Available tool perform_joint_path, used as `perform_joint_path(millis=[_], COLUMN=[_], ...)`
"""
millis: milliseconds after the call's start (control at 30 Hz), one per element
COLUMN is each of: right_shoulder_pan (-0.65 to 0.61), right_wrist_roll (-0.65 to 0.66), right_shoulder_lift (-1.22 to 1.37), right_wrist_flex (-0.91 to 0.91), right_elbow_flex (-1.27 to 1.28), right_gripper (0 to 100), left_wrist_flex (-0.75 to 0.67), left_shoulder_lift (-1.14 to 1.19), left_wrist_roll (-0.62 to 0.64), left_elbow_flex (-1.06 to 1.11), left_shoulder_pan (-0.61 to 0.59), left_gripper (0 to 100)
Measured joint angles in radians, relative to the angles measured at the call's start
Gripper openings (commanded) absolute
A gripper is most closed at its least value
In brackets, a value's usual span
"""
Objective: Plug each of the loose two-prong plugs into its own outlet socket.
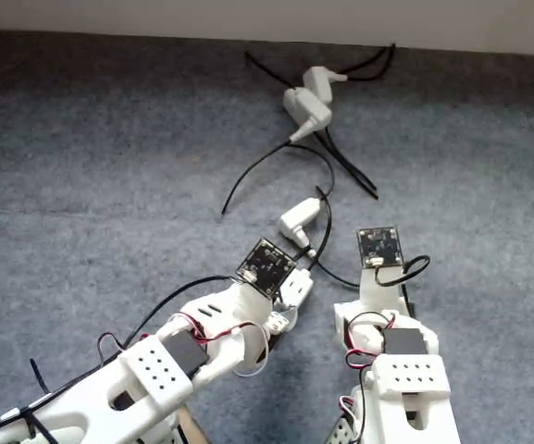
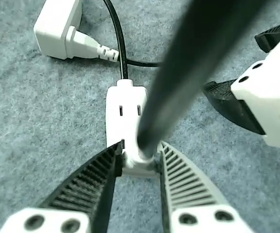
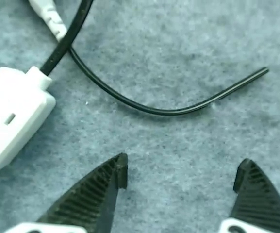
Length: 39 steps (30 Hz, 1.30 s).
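Observation:
My left gripper is shut on a white two-prong plug whose thick black cord rises toward the camera. The plug sits at the near end of a white outlet block, which has one free pair of slots showing just beyond it. In the high view this block lies just ahead of both arms. My right gripper hangs open over bare carpet beside the same block, with nothing between its fingers. A second white outlet farther off has a white plug seated in it.
Thin black cords trail across the grey carpet between the far outlet and the near block. One loose cord curves in front of my right gripper. Open carpet lies to the left and right.

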Motion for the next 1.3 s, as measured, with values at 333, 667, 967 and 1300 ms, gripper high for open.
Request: perform_joint_path(millis=[333,667,967,1300], right_shoulder_pan=[-0.018,-0.025,-0.025,-0.025], right_wrist_roll=[0.0,0.0,0.0,0.0], right_shoulder_lift=[0.0,0.0,0.0,0.0], right_wrist_flex=[0.0,0.0,0.0,0.0], right_elbow_flex=[0.023,0.023,0.023,0.023], right_gripper=[34.3,34.3,34.3,34.3], left_wrist_flex=[-0.005,-0.086,-0.143,-0.132], left_shoulder_lift=[-0.083,0.014,0.184,0.186], left_wrist_roll=[0.049,0.006,-0.011,-0.011], left_elbow_flex=[0.0,-0.005,-0.094,-0.095], left_shoulder_pan=[-0.002,-0.035,-0.008,-0.049], left_gripper=[1,1,1,1])
